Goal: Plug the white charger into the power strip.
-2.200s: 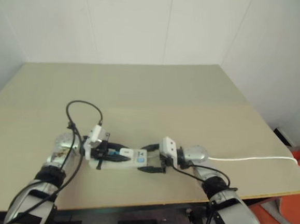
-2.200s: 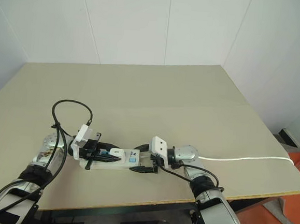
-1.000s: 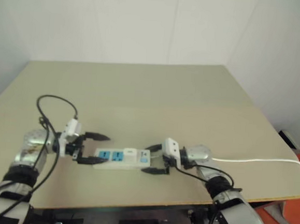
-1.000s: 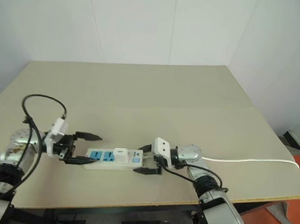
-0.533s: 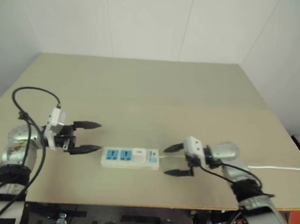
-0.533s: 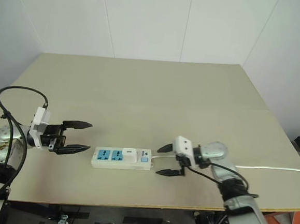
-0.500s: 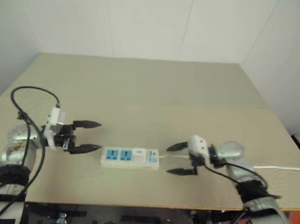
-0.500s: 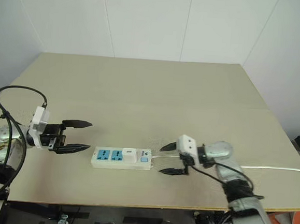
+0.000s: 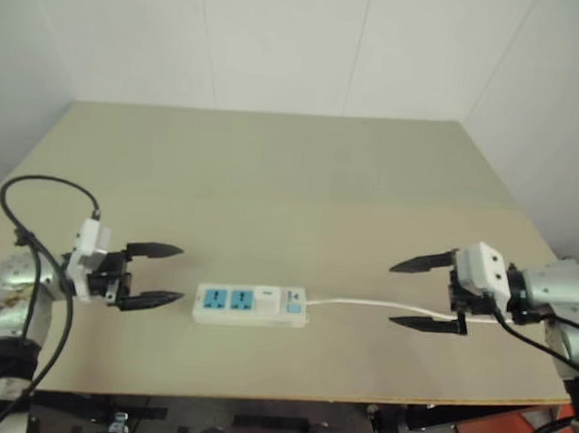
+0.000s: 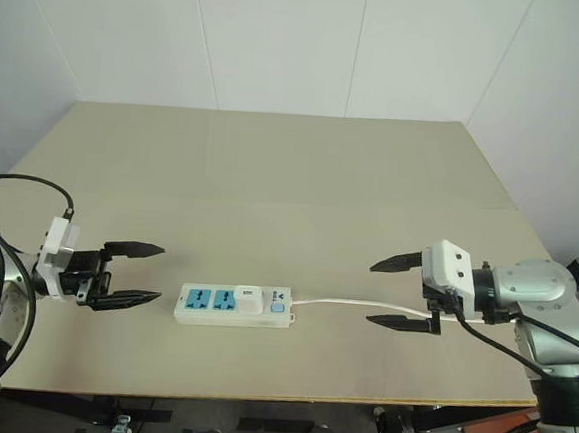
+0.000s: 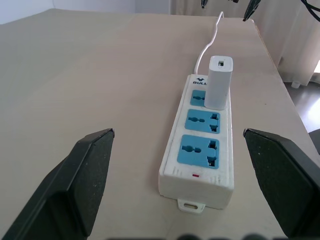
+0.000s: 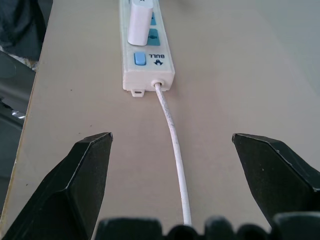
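I have the power strip (image 10: 234, 305) lying flat on the counter (image 10: 272, 185), between my two sets of jaws and apart from both. The white charger (image 11: 219, 82) stands upright in the strip's socket nearest the cord end, seated on that blue face; the two other blue sockets, on the side toward my left jaws, are bare.

My left jaws (image 10: 132, 274) are spread wide and hold nothing. They point level along the counter toward the strip's blank end, which sits just beyond the fingertips with a strip of bare counter between. From the left wrist view I look down the length of the strip, centred in the gap of the jaws: the two free sockets come first, then the charger, then the switch end and the cord leaving it.

My right jaws (image 10: 392, 292) are also spread wide and empty, raised above the counter and tipped slightly down toward the strip's cord end. They are well apart from the strip, much farther than the left jaws. The thin white cord (image 12: 172, 140) runs from the strip's end straight toward these jaws and passes under the gap between the two fingers; I cannot tell whether it touches anything there. From the right wrist view the charger shows at the far end of that line, beyond the blue switch (image 12: 140, 58).
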Robot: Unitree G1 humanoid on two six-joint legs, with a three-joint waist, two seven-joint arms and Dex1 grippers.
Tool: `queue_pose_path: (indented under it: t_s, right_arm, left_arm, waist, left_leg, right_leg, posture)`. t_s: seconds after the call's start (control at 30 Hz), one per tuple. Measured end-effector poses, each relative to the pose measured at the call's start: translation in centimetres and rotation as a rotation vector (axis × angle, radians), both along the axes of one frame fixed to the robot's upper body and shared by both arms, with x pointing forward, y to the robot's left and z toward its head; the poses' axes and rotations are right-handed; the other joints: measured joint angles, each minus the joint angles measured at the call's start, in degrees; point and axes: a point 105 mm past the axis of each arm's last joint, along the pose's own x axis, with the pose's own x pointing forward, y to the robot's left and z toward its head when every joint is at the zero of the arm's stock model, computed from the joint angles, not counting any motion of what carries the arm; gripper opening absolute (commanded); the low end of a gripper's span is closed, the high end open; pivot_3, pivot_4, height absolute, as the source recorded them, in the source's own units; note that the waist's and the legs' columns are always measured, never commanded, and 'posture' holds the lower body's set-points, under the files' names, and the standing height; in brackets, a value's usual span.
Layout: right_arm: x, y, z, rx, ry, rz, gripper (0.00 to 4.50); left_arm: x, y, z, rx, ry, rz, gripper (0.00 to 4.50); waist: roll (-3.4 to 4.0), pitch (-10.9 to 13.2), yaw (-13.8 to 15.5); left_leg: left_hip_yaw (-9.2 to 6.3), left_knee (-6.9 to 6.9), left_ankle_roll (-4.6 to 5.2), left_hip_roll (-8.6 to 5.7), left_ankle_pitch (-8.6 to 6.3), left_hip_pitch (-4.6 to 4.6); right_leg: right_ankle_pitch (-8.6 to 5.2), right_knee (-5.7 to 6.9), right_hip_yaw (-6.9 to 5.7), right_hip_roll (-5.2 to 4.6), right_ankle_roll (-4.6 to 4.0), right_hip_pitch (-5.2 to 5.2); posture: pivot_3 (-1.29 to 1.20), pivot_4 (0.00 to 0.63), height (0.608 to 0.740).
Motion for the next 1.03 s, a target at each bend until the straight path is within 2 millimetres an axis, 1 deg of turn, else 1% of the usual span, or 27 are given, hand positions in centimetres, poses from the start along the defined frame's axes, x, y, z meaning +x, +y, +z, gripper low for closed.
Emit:
queue_pose_path:
  t_s: [0.27,0.33,0.47,0.53,0.67,0.87,1.03]
  right_arm:
    - [-0.2,0.0,-0.9,0.013,-0.002,-0.051,4.48]
    - [-0.1,0.0,-0.9,0.01,-0.009,-0.061,4.48]
    - [0.1,0.1,-0.6,0.008,-0.031,-0.073,4.48]
    - [0.2,0.2,-0.5,0.01,-0.04,-0.074,4.48]
    - [0.1,0.3,-0.5,0.012,-0.049,-0.077,4.48]
    - [-0.6,0.4,-0.9,0.005,-0.039,-0.06,4.48]
    - [-0.5,0.5,-0.4,0.003,-0.063,-0.06,4.48]
  left_arm:
    - [0.2,0.0,-0.3,0.016,0.01,0.014,4.5]
    - [0.3,-0.3,-0.2,0.018,0.008,0.006,4.5]
    - [0.9,-0.9,1.0,0.014,-0.028,-0.018,4.5]
    - [1.1,-1.3,1.3,0.017,-0.035,-0.038,4.5]
    - [1.0,-1.8,1.0,0.013,-0.024,-0.058,4.5]
    - [1.0,-2.4,0.6,0.003,-0.016,-0.078,4.5]
    - [1.2,-2.9,1.4,0.006,-0.042,-0.106,4.5]
  waist:
    - [0.0,0.0,0.0]
    - [0.0,0.0,0.0]
    - [-0.01,0.0,0.2]
    - [0.0,0.0,0.1]
    - [-0.01,0.0,0.0]
    - [-0.01,0.0,0.1]
    - [-0.01,0.0,0.1]
  left_leg:
    - [0.0,0.04,0.0,-0.01,0.0,-0.01]
    - [0.0,0.06,0.0,-0.01,0.0,-0.01]
    - [-0.01,0.09,0.0,-0.02,0.0,0.0]
    - [0.0,0.09,0.0,-0.02,0.0,0.0]
    - [0.0,0.1,0.0,-0.02,0.0,-0.01]
    - [-0.01,0.18,0.0,-0.03,0.0,0.01]
    - [-0.01,0.18,0.0,-0.04,0.0,0.01]
  right_leg:
    - [0.01,0.01,0.0,0.0,-0.01,0.01]
    - [0.01,0.02,0.0,0.0,-0.01,0.01]
    - [0.01,0.04,-0.01,0.0,0.0,0.05]
    - [0.01,0.02,0.0,0.0,0.0,0.05]
    - [0.01,0.03,0.01,0.0,0.0,0.04]
    - [0.02,0.09,0.01,0.0,0.0,0.09]
    - [0.02,0.1,0.01,0.0,0.0,0.09]
  posture:
    - [0.0,0.15,0.74]
    - [0.0,0.15,0.74]
    - [0.0,0.15,0.74]
    - [0.0,0.15,0.74]
    - [0.0,0.15,0.74]
    - [0.0,0.15,0.74]
    - [0.0,0.15,0.74]
